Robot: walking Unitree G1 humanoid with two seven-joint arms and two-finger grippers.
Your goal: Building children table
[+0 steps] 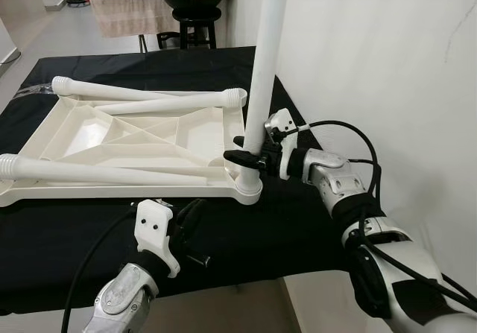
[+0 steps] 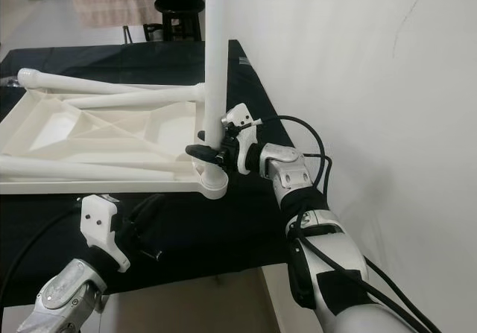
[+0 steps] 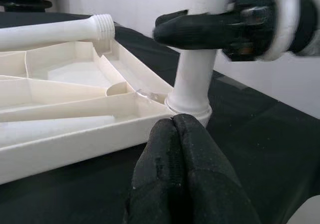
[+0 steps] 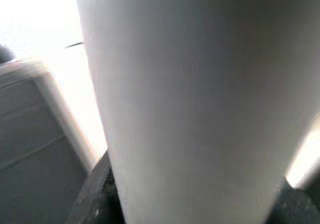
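Note:
A white plastic tabletop (image 1: 134, 135) lies upside down on a black cloth. One white leg (image 1: 264, 65) stands upright in the socket at its near right corner (image 1: 248, 185). My right gripper (image 1: 250, 153) is shut on this leg just above the socket, and the leg's surface (image 4: 190, 103) is close before the right wrist camera. Three loose legs rest across the tabletop: two at the far edge (image 1: 119, 91), one at the near edge (image 1: 89, 173). My left gripper (image 1: 195, 225) hovers shut and holding nothing over the cloth in front of the tabletop, its fingers (image 3: 182, 169) pointing at the socket.
The black cloth (image 1: 283, 229) covers a low surface whose near edge is just before me. A white wall (image 1: 387, 57) rises close on the right. At the back stand a black stool (image 1: 195, 20) and a table with a beige cloth (image 1: 130, 13).

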